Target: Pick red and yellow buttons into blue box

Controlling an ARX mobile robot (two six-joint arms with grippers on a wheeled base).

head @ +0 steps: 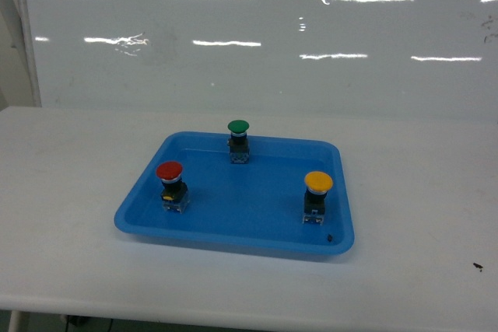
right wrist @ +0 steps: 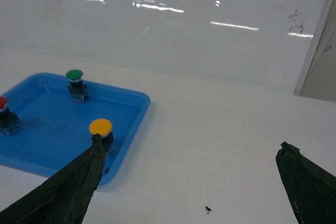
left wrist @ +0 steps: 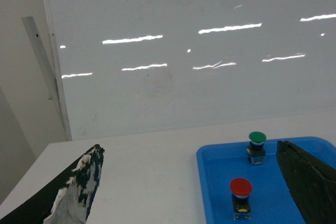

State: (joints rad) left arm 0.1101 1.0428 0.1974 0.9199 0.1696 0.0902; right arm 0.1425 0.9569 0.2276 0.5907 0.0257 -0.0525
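Surface [head: 70,215]: a plain white tabletop, with a glossy white wall behind it that mirrors strips of ceiling light.
Left gripper [left wrist: 194,182]: seen only from its own wrist camera; its dark jaws stand wide apart and hold nothing, hovering over the surface and the left edge of the tray. The left finger [left wrist: 79,192] has worn, peeling white patches.
Tray [head: 257,239]: a shallow blue tray with rounded corners, lying flat at the middle of the surface.
Red button [head: 170,183]: upright inside the tray at about 9 o'clock, red round cap on a dark blocky base.
Green button [head: 238,140]: upright inside the tray at 12 o'clock, near the far rim.
Yellow button [head: 317,193]: upright inside the tray at about 3 o'clock, near the right rim, well apart from the red one.
Dark speck [head: 477,267]: a small mark on the surface at about 4 o'clock from the tray.
Right gripper [right wrist: 189,182]: seen only from its own wrist camera; its dark jaws are spread wide and empty, over the bare surface just right of the tray.
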